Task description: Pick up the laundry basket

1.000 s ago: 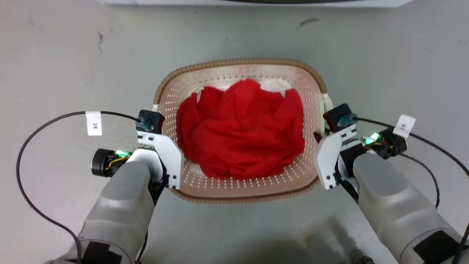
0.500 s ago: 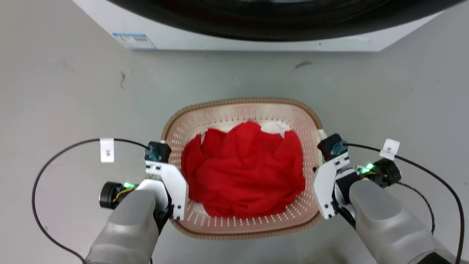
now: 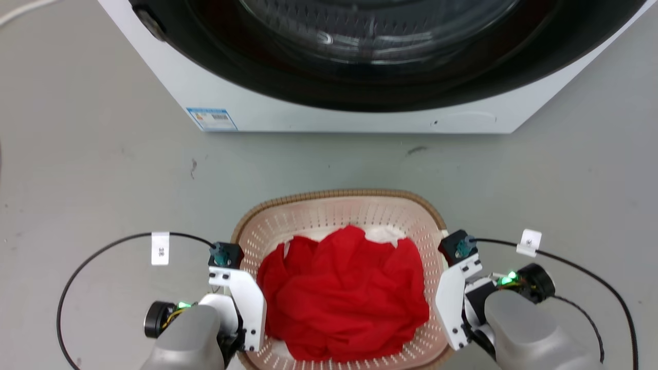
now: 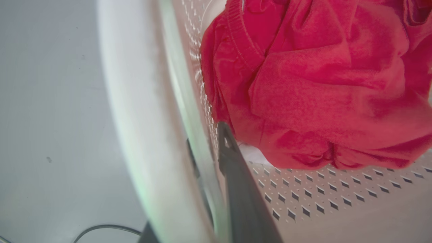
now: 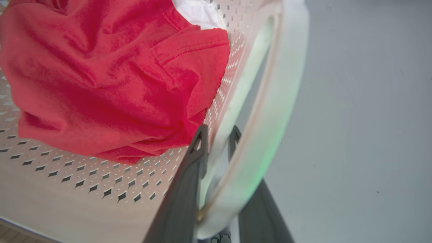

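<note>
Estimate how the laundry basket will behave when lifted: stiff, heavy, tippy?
Probably fairly stiff with slight flex: the laundry basket has perforated plastic walls under a thicker rim. Likely light: its load is a crumpled red garment over white cloth. Tipping seems unlikely, since the left gripper and right gripper pinch opposite sides and the load sits roughly central.

You're looking down on a pale grey floor that is lying smooth and evenly lit, carrying a small dark scuff at left and a second dark smear further right. A white washing machine is standing across the top, its dark round door catching glints of light, a blue label sitting on its lower left front
</note>
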{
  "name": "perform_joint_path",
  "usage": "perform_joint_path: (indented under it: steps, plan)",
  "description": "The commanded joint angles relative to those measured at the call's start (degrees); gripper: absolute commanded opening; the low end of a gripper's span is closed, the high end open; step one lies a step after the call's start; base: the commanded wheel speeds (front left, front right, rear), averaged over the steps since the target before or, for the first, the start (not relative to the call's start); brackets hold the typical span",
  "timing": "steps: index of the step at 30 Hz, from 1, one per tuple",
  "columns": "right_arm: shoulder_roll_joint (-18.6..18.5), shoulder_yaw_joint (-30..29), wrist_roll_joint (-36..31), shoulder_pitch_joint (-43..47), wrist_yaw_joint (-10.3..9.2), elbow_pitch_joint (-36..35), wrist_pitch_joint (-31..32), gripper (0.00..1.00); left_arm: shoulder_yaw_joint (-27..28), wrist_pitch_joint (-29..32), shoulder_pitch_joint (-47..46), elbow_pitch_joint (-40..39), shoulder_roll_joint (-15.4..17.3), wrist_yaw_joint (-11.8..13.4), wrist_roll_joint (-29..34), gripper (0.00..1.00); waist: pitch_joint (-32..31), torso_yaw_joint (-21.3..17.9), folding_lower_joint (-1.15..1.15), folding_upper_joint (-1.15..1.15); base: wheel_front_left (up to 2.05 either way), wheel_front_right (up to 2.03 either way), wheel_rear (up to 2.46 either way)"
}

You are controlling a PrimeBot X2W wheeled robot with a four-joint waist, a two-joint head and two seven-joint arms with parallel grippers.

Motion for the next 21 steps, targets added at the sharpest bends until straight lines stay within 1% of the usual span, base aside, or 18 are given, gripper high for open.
perform_joint_path:
  steps: [1, 12, 21]
  plan:
    - [1.07, 1.05, 0.38, 1.03, 0.20, -0.97, 0.26, 0.00, -0.71, 0.38, 0.80, -0.86, -0.92, -0.17, -0.49, 0.00, -2.06, 0.12, 0.00, 0.00, 0.00, 0.00, 0.00]
    - [1.17, 6.63, 5.81, 5.04, 0.24, -2.36, 4.23, 0.00, -4.86, 5.50, 5.68, -2.72, 0.09, -0.29, -6.51, 0.00, -10.02, 0.06, 0.00, 0.00, 0.00, 0.00, 0.00]
    - [1.21, 10.55, 9.66, 7.06, 0.25, -2.67, 6.28, 0.00, -7.81, 8.30, 7.83, -4.16, 1.21, -0.30, -10.31, 0.00, -14.76, 0.01, 0.00, 0.00, 0.00, 0.00, 0.00]
